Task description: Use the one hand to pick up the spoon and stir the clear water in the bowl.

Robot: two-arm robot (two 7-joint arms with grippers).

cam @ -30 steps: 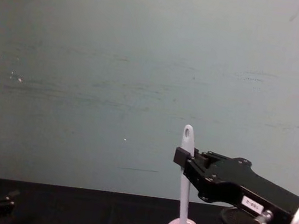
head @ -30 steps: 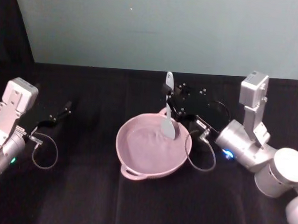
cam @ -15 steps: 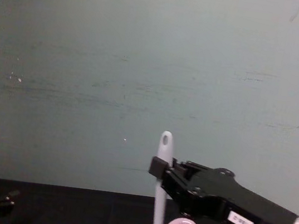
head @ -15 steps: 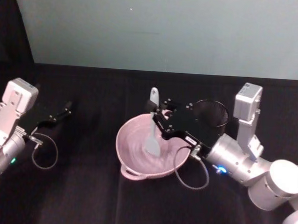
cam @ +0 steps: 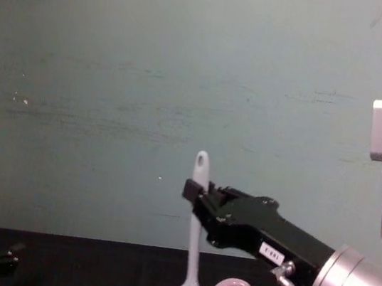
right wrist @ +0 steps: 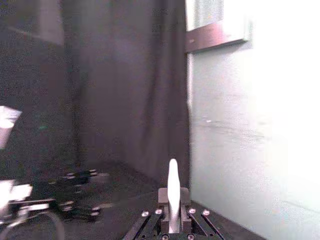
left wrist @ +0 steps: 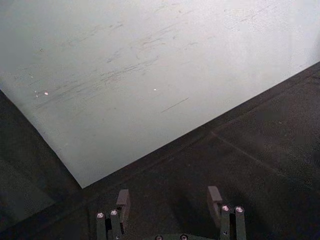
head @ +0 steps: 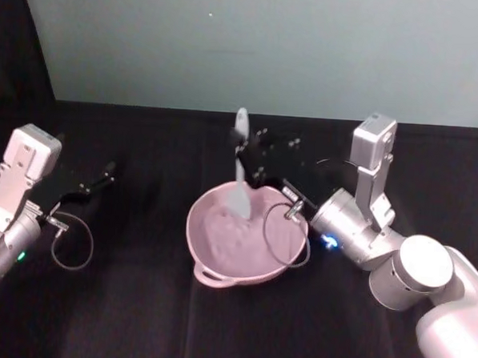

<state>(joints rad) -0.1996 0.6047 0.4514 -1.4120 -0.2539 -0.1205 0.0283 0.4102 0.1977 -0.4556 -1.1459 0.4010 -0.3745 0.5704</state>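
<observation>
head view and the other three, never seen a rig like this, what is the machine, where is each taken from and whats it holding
It is a two-armed robot at a black-covered table. The head view looks down from above, the chest view looks across from lower, and each wrist view rides on one arm. The right gripper has its jaws shut on a white spoon, handle up, wide end down in the pink bowl. The left gripper is parked at the left, jaws open and empty.

Right gripper (right wrist: pixel 173 193): fingers clamped on white spoon (right wrist: pixel 173 186), handle upright between them. Behind: black curtain (right wrist: pixel 125 75), pale wall (right wrist: pixel 250 130), dark tabletop (right wrist: pixel 115 200).
</observation>
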